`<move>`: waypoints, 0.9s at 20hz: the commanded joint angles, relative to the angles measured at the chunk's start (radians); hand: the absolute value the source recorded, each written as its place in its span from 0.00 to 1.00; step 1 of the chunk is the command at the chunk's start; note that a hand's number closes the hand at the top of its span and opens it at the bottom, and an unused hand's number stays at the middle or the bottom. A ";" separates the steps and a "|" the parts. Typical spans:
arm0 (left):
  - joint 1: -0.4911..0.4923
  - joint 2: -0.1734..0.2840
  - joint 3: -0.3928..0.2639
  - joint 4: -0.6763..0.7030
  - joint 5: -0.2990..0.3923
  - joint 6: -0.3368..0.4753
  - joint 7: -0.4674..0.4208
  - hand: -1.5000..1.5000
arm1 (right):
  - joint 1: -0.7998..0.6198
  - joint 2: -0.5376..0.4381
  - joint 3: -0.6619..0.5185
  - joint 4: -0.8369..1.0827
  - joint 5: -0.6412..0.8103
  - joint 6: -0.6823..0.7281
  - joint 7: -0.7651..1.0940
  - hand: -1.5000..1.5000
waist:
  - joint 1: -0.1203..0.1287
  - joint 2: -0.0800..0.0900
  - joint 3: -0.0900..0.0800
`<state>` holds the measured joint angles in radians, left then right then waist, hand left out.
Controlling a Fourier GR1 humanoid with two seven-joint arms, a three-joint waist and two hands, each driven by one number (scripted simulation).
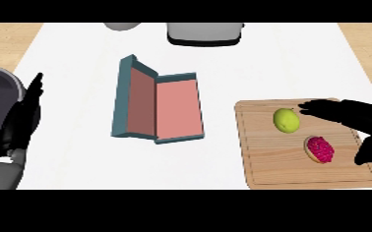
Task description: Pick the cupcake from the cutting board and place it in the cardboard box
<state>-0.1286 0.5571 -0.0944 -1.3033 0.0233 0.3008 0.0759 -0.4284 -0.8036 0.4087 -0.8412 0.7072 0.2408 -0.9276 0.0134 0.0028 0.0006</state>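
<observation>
White counter (80,49) all around, biggest of all. Then 1 wooden cutting board (269,172) at the right side, its right end cut off by the edge. Next, 1 cardboard box (178,109), pink inside with blue-grey walls, lid (137,96) tipped up, well apart from the board.

On the board: right hand (341,113), fingers straight and apart, held above the green fruit (286,120) and the cupcake (320,149), thumb down by the cupcake's right side. Left hand (25,113) resting at the left edge, fingers up and straight.

Smallest: the cupcake, pink on top, just beside the fruit, not yet picked up.

Step now, probably: reaching. Next: lower onto the cupcake, not the fruit, and close around it.

Hard to tell: touching or only hovering. 2 grey things at the top, cut off.
</observation>
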 commanded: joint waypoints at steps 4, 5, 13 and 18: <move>0.089 -0.014 0.033 -0.096 -0.045 -0.016 -0.005 0.50 | -0.012 0.011 -0.030 0.051 0.063 0.040 -0.101 0.00 | -0.005 -0.004 0.000; 0.070 -0.039 0.038 -0.048 -0.049 -0.015 -0.042 0.50 | -0.062 0.113 -0.011 0.131 0.105 0.000 -0.039 0.00 | -0.001 -0.001 0.000; -0.006 -0.028 0.095 0.080 -0.054 -0.071 -0.062 0.50 | 0.026 0.032 -0.011 -0.032 0.048 0.097 -0.114 0.00 | -0.019 -0.003 -0.001; 0.009 -0.046 0.102 0.035 -0.077 -0.044 -0.019 0.50 | 0.079 -0.014 -0.024 -0.145 -0.001 0.105 -0.144 0.00 | -0.020 -0.005 -0.001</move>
<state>-0.1009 0.5131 -0.0102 -1.2845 -0.0353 0.2454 0.0413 -0.3751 -0.7822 0.3956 -0.9111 0.7332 0.2400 -0.9725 -0.0015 -0.0012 -0.0001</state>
